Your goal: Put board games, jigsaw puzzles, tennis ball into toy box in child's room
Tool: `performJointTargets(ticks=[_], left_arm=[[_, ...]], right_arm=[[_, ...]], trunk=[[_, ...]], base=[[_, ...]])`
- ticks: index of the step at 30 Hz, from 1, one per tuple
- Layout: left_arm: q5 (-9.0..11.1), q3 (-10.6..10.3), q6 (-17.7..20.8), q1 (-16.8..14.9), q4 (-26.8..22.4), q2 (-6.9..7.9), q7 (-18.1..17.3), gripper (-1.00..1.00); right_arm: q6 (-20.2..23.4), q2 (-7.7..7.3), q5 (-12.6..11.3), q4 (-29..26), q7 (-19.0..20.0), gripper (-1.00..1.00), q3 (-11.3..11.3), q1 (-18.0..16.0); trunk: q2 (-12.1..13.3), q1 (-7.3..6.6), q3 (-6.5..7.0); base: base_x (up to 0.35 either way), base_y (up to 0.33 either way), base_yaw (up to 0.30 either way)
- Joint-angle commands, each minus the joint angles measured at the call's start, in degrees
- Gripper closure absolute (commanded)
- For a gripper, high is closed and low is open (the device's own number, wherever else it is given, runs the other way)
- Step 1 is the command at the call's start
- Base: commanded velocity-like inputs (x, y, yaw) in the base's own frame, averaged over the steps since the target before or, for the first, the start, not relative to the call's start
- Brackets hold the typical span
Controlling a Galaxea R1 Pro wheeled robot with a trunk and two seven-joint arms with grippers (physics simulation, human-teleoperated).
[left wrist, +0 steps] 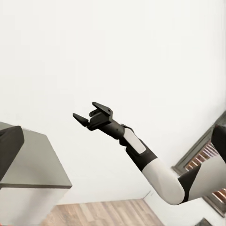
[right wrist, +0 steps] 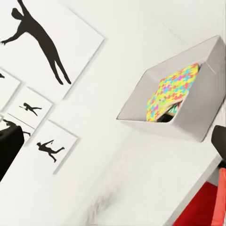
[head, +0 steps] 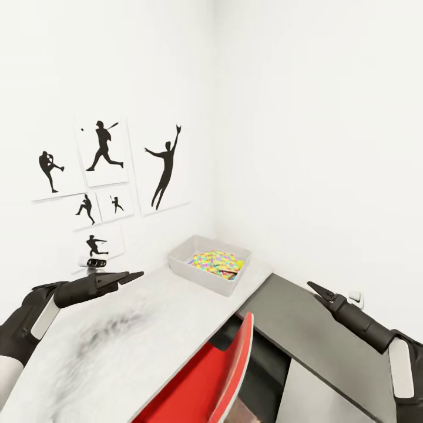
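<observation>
**Hovering over the desk, both arms empty-handed**

Facing the corner of the child's room, the head camera showed the toy box (head: pixel 187 267) sitting on the far end of the table (head: pixel 147 329), close to both white walls. A jigsaw puzzle (head: pixel 215 261) lay on top inside the box, tilted slightly, with a small yellow-green rounded object (head: pixel 239 264) just beside it at the far rim; whether this was the tennis ball could not be confirmed. Other items beneath the puzzle were hidden.

The left gripper (head: pixel 130 276) was held above the near-left part of the table, fingers spread wide and holding nothing. The right gripper (head: pixel 315 288) was held above the lower dark grey cabinet (head: pixel 299 329), well apart from the box; in the left wrist view its fingers (left wrist: pixel 81 118) were spread, with nothing between them.

A red chair back (head: pixel 235 364) stood against the table's near edge. Black baseball-player prints (head: pixel 106 170) hung on the left wall. The right wrist view showed the toy box (right wrist: pixel 193 117) and the puzzle (right wrist: pixel 172 92) leaning inside it.
</observation>
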Motion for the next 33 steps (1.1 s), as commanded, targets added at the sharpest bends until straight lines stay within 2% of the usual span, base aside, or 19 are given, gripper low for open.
performJointTargets(ticks=[1, 18, 33], left_arm=[[0.1, -0.1, 0.6, 0.0, 0.0, 0.05, -0.1, -1.00], [0.1, 0.0, 0.6, 0.0, 0.0, 0.23, -0.1, -1.00], [0.1, 0.0, 0.6, 0.0, 0.0, 0.28, -0.1, -1.00]], right_arm=[[0.2, 0.01, 0.0, 0.1, 0.1, -1.00, 0.0, 0.0], [0.2, -0.19, -0.1, 0.1, 0.2, -1.00, -0.2, 0.0], [0.1, -0.33, 0.0, 0.2, 0.1, -1.00, -0.2, 0.0]], trunk=[[0.0, -0.01, 0.03], [0.0, -0.01, 1.06], [0.0, -0.01, 1.96]], base=[[-0.334, 0.004, -0.228], [-0.334, 0.004, -0.228], [-0.248, 0.154, -0.228]])
